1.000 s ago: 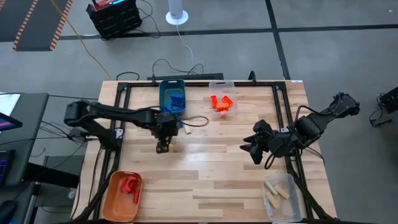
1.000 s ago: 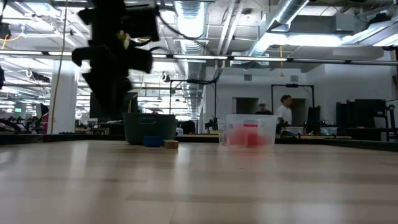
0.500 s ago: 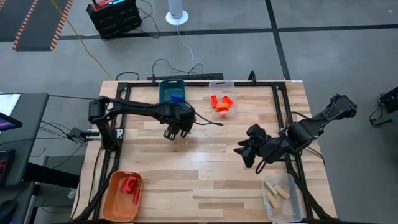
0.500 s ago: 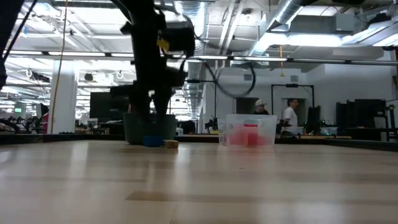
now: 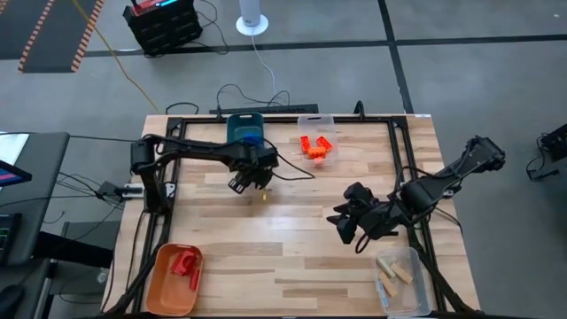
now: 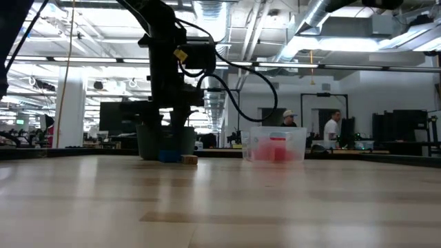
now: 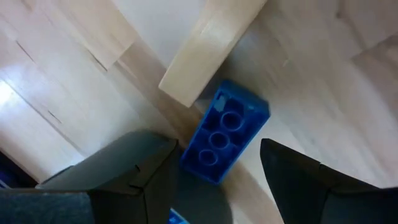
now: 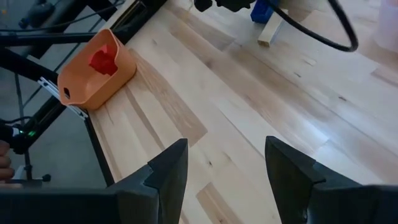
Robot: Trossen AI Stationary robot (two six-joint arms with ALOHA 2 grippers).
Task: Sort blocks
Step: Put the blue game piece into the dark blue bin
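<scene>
The left end effector [image 7: 217, 180] hangs over the tabletop [image 5: 292, 239] just in front of the teal bin [image 5: 245, 133], its fingers spread apart with nothing gripped; a blue block [image 7: 225, 132] lies on the wood between the fingertips, studs-hollow side up, and a plain wood block [image 7: 208, 48] lies just beyond it, touching or nearly touching one end. From the low camera the same blue block [image 6: 167, 156] and wood block [image 6: 189, 160] sit side by side in front of the teal bin [image 6: 165, 142], with the left arm standing above them. The right end effector [image 8: 227, 171] is also open and empty, held above bare tabletop toward the right side, well apart from the blocks. Around the tabletop, a clear bin [image 5: 316, 146] at the far edge holds orange blocks [image 5: 314, 147], an orange bin [image 5: 174, 277] at the near left corner holds red blocks [image 5: 186, 264], and a second clear bin [image 5: 400, 276] at the near right corner holds wood blocks [image 5: 390, 271]. People stand in the room behind.
</scene>
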